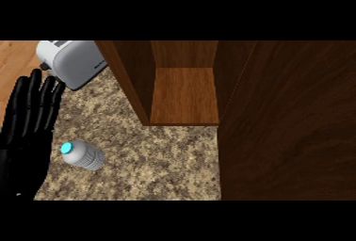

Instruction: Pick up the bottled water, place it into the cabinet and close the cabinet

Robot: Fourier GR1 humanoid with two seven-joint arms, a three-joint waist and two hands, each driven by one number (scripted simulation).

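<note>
The bottled water (84, 155) stands on the speckled granite counter (153, 164) at the lower left; it is a clear ribbed bottle with a cyan cap. My left hand (28, 127) rests at the left edge, fingers straight and pointing up, just left of the bottle and not touching it. The wooden cabinet (184, 94) stands open at the top centre, its bare shelf showing. Its open door (288, 122) fills the right side as a broad dark wooden panel. My right hand shows nowhere.
A silver toaster (69, 61) sits at the top left on the counter, beside the cabinet's left wall. A strip of light wood (17, 56) shows in the far upper left corner.
</note>
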